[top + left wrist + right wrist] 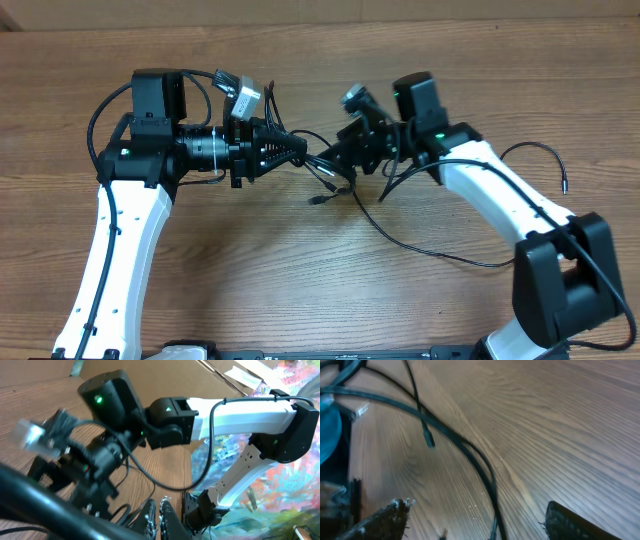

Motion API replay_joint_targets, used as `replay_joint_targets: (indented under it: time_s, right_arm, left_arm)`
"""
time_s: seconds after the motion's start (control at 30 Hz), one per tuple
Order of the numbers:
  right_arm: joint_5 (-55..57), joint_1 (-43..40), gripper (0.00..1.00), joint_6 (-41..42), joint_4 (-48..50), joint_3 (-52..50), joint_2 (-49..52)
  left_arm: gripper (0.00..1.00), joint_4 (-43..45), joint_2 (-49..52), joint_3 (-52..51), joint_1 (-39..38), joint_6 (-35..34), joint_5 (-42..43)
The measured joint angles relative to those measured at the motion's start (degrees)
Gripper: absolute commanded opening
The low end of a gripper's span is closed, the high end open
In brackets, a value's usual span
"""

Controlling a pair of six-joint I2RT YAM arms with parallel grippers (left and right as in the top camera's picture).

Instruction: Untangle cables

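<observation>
The thin black cables (335,180) hang bunched between my two grippers above the wood table. One strand (420,245) trails down and right across the table to a small plug (566,185). My left gripper (303,155) points right; in the left wrist view its fingers (159,510) are pressed together, with cable loops (135,515) just beside them, and it seems to pinch a strand. My right gripper (340,155) faces it, close by. In the right wrist view it is open (480,520), with a cable (470,447) running between its fingers and a plug end (428,440) dangling.
The wooden table (250,260) stretches all round. The right arm (240,415) fills the left wrist view. Thicker arm wires loop beside each arm, such as the left arm's wire (100,115). A cardboard sheet (215,372) lies beyond the table.
</observation>
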Motion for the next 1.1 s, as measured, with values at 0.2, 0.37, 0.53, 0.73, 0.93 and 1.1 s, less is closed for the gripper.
replay_joint_targets:
  time_s: [0.2,0.37,0.53,0.73,0.93,1.1]
  right_arm:
    - [7.37,2.97,0.04,-3.04,5.05,0.0,3.02]
    - [13.44,2.69,0.04,-3.1,7.04,0.0,4.04]
    - [26.97,-1.38,0.04,5.07,6.21,0.2,4.04]
    - [32.28,-18.73,0.04,13.81,-2.12,0.59,4.09]
    - [26.36,-24.83,0.04,15.54,-9.03,0.59,4.09]
    - [24.3,-25.31,0.04,16.22,-14.16,0.59,3.87]
  left_arm:
    - [0.04,-0.02,0.0,0.0,0.0,-1.9,0.02]
    - [0.04,-0.02,0.0,0.0,0.0,-2.78,0.0]
    - [0.04,-0.02,0.0,0.0,0.0,-2.8,0.0]
    - [0.04,-0.04,0.0,0.0,0.0,-2.97,-0.11]
    - [0.04,-1.22,0.0,0.04,0.0,-3.26,-7.15]
    - [0.16,-2.62,0.0,0.07,-0.35,-8.66,-22.49]
